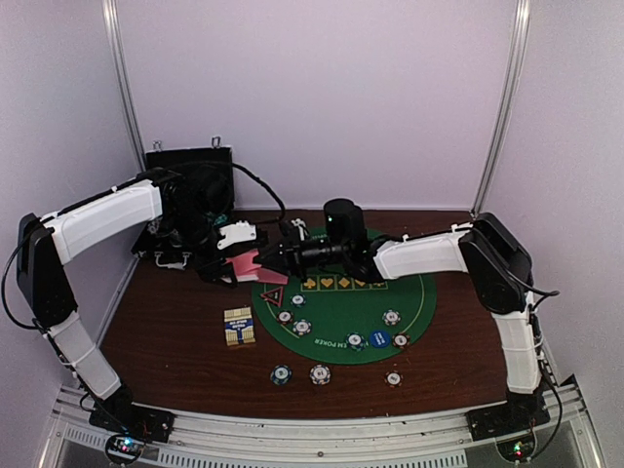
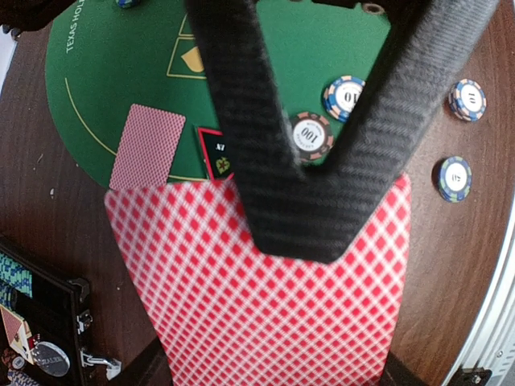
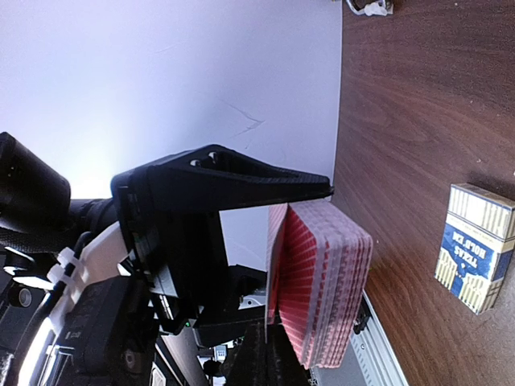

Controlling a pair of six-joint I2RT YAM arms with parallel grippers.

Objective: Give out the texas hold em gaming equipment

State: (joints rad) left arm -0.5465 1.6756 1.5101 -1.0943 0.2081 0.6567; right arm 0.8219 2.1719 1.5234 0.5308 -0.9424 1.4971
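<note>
My left gripper [image 1: 237,263] [image 2: 269,371] is shut on a deck of pink-backed playing cards [image 1: 249,265] [image 2: 265,281] [image 3: 334,281], held over the table left of the green mat [image 1: 341,317]. My right gripper [image 1: 277,255] [image 3: 268,352] reaches in from the right. Its fingers [image 2: 302,217] meet over the deck's far edge, shut on the top card [image 3: 273,257], which is peeled slightly off the deck. One card [image 2: 147,147] lies face down on the mat beside the black-red triangle marker [image 1: 272,295] [image 2: 216,153]. Several poker chips [image 1: 302,327] [image 2: 312,135] lie on and around the mat.
A blue and cream card box [image 1: 239,327] [image 3: 476,245] lies on the brown table left of the mat. The open black case [image 1: 190,195] stands at the back left behind the left arm. More chips [image 1: 320,373] lie near the front edge.
</note>
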